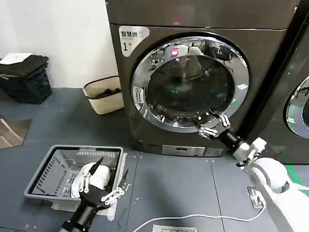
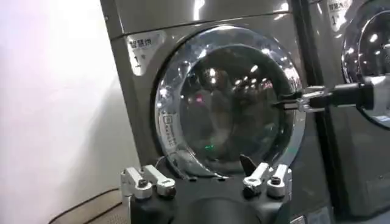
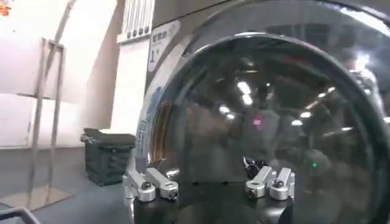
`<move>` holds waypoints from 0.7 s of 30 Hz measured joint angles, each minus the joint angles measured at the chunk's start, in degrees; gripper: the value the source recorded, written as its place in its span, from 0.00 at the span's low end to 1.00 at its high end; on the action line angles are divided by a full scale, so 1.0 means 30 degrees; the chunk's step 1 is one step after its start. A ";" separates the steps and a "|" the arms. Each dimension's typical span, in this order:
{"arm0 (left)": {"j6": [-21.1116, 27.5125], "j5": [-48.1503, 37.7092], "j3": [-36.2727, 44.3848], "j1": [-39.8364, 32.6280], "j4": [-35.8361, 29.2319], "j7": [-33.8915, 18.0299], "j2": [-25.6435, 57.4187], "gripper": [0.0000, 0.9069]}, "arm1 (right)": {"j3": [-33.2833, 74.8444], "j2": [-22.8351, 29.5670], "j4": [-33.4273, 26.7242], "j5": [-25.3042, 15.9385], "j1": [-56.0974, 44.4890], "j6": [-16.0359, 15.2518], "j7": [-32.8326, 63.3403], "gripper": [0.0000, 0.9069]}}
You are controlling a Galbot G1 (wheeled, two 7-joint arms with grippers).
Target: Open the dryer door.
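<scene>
The dryer door point(image 1: 190, 82) — round porthole, wide chrome ring, dark glass — sitting flush in the front of the grey-brown machine point(image 1: 270, 63) marked "1", shut by every sign. No gap along the ring in the head view, none in the left wrist view either. Right pincer point(image 1: 212, 126) up at the lower right of the chrome ring, fingers spread, tips touching or just shy of the rim — hard to call contact from here. Seen from the left wrist, that same right pincer point(image 2: 292, 100) reaching in at the door's right edge, open, nothing pinched. From the right wrist camera, glass looming very close, pads point(image 3: 152, 182) parted on either side of the lens view. Left pincer point(image 1: 104, 186) parked low over the grey laundry basket point(image 1: 48, 166) on the floor, spread, holding nothing, well apart from the door. White cloth point(image 1: 94, 176) lying in that basket, just behind those fingers. Progress, by judgement: approach made, grip not yet taken, door not yet swung. Left to do — catch the ring's right edge, pull outward, swing it wide on its left side. Slippery chrome, likely an easy place to lose purchase.
</scene>
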 joint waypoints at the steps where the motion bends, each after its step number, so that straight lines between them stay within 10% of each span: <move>1: -0.0003 0.0001 -0.0001 0.0005 -0.0001 0.0009 -0.0009 1.00 | -0.0239 0.0000 -0.0191 0.0000 0.0261 0.0032 -0.0065 1.00; 21: -0.0092 0.0055 -0.0008 -0.0020 0.0171 0.0225 -0.0063 1.00 | -0.4210 0.0653 -0.3211 0.0000 0.5017 0.0139 -0.0312 1.00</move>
